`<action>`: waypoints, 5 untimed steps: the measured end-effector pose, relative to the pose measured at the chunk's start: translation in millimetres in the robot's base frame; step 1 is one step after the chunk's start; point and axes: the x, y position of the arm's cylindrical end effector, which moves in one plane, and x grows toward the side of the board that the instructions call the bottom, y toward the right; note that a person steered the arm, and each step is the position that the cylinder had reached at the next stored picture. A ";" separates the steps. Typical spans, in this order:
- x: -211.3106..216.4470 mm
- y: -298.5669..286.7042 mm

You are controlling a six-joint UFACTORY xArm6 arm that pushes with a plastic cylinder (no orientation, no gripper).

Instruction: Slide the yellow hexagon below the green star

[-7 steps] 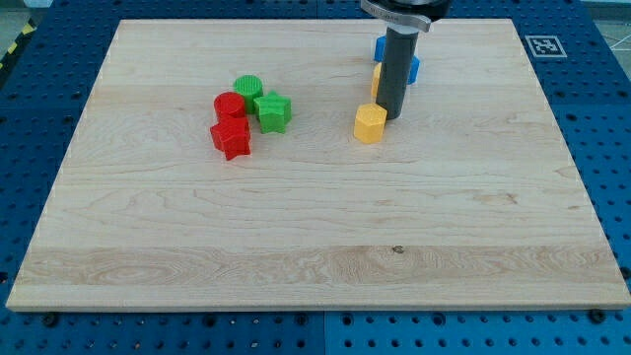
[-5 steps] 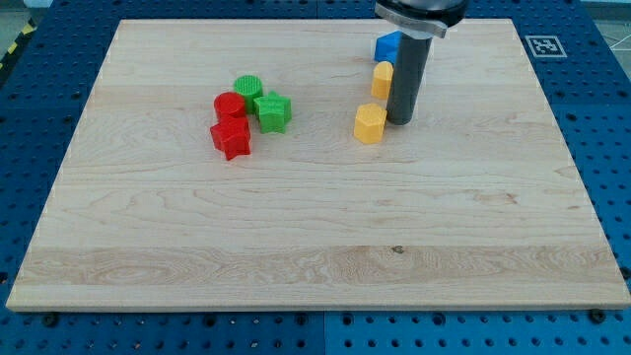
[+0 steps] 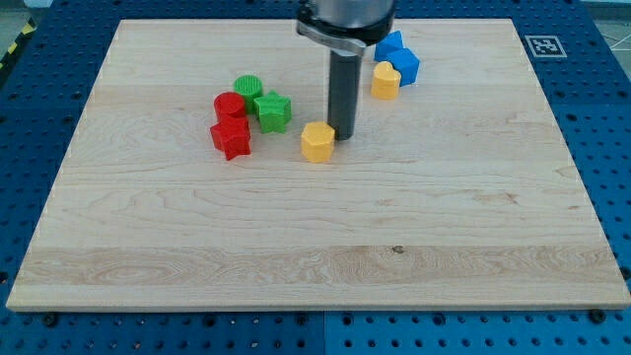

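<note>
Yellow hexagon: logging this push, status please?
My tip at yellow hexagon's upper right. Hexagon right of green star, slightly lower, not under yet. Path looks clear.

- The yellow hexagon (image 3: 316, 142) is a small, chunky block lying flat on the wooden board, a little toward the view's top and left of the middle.
- The green star (image 3: 272, 111) lies flat toward the view's upper left of the hexagon, near it but apart; its points look rounded, though the detail is small.
</note>
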 end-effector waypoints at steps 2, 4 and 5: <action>37.6 16.9; 41.7 -32.3; 41.7 -36.2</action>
